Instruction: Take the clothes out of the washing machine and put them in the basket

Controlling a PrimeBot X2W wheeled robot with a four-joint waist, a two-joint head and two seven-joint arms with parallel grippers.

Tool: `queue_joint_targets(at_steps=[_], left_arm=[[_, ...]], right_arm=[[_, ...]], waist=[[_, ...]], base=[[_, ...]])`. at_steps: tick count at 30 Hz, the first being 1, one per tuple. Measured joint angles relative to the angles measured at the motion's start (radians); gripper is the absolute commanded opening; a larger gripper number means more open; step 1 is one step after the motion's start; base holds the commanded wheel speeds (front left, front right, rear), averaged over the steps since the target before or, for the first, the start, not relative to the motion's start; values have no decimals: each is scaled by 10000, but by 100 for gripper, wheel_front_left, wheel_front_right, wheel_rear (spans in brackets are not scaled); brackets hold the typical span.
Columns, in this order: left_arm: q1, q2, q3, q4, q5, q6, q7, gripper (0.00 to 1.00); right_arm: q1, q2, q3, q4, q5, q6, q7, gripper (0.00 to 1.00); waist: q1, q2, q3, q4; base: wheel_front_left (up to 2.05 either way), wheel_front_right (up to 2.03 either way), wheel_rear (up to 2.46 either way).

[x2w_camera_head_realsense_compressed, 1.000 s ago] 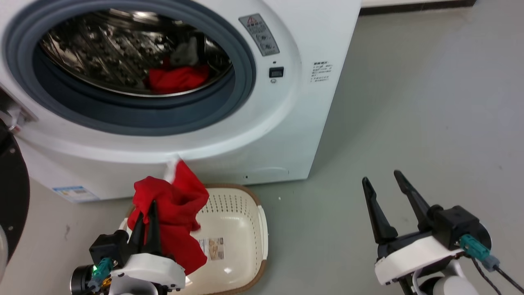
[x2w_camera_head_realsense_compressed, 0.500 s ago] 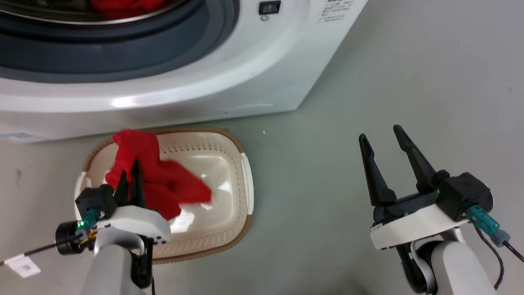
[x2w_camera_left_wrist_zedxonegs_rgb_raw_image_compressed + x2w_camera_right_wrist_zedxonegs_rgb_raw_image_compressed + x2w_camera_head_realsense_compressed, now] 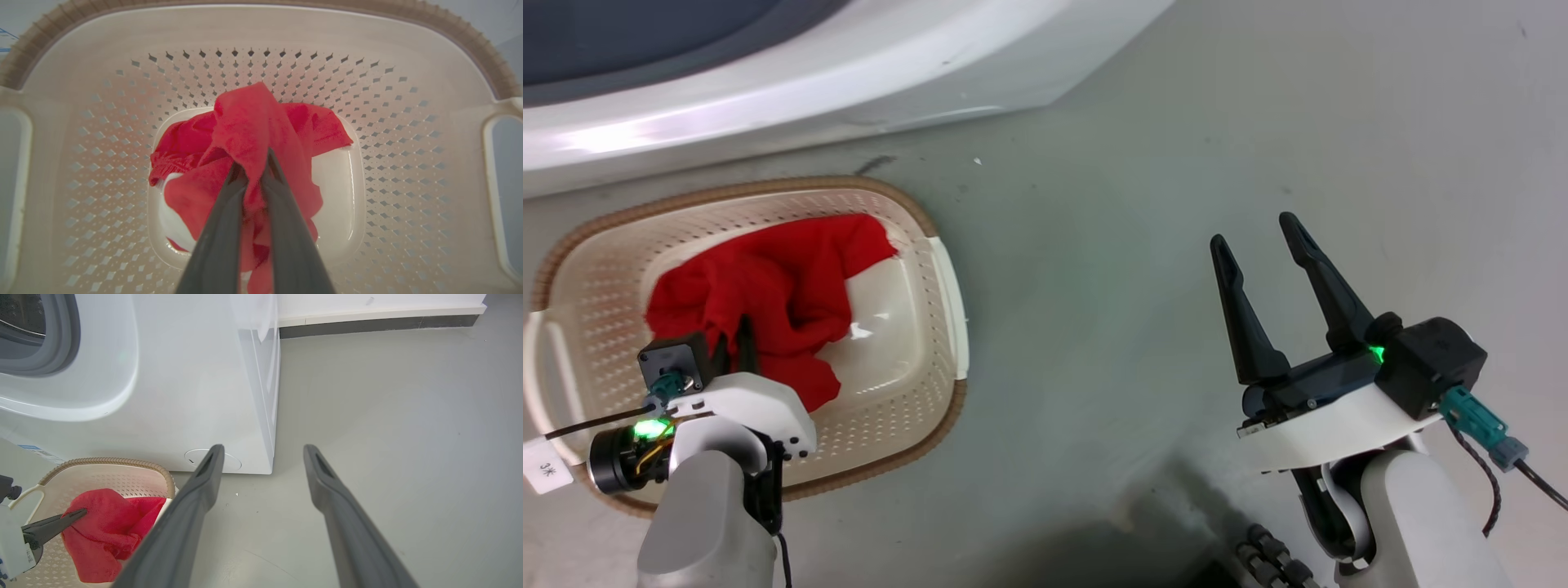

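The washing machine (image 3: 849, 73) is cut off by the top edge of the head view. The base of the basket (image 3: 952, 302) is partly hidden by the clothes (image 3: 768, 282), which are bunched inside it, on the floor (image 3: 1135, 163) just before the machine. A fold of red fabric is pinched between the nearly closed fingers of the left gripper (image 3: 253, 161). The right gripper (image 3: 1252, 229) is held wide open above the floor, nothing being grasped.
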Motion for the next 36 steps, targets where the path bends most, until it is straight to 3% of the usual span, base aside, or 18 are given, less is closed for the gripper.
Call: queue_joint_targets(at_steps=[4, 5, 7, 8, 16, 23, 31, 36], left_arm=[[-263, 144, 75, 867, 84, 90, 0, 0], [-318, 176, 92, 1051, 84, 92, 0, 15], [-434, 213, 132, 1321, 88, 98, 0, 82], [-474, 207, 140, 1407, 90, 105, 0, 100], [-58, -228, 355, 1296, -8, -21, 0, 100], [1275, -953, 324, -29, 69, -128, 0, 100], [2100, -1108, -251, -1421, -77, -215, 0, 100], [2313, -1118, -1041, -2665, -305, 48, 0, 100]], right_arm=[[-110, 0, 123, 109, 38, 0, -100, 100], [-155, 0, 132, 130, 48, 0, -138, 100], [-184, 0, 144, 199, 100, 0, -182, 100], [-185, 0, 148, 259, 100, 0, -186, 100], [-207, 4, 67, 690, -69, 0, -303, 100], [267, 6, -253, 784, -443, 0, -105, 100], [886, 4, -585, 619, -606, 0, 268, 100], [1193, 6, -704, 420, -667, 0, 460, 100]], waist=[[0, 0, 343, -262], [0, 0, 400, -309], [0, 0, 477, -377], [0, 0, 476, -384], [-1, 0, -365, -156], [-2, 0, -2184, 270], [-4, 1, -3564, 765], [-4, 0, -4185, 1066]], base=[[0, 0, 0], [0, 0, 0], [0, 0, 0], [0, 0, 0], [0, 0, 0], [0, 0, 0], [0, 0, 0], [0, 0, 0]])
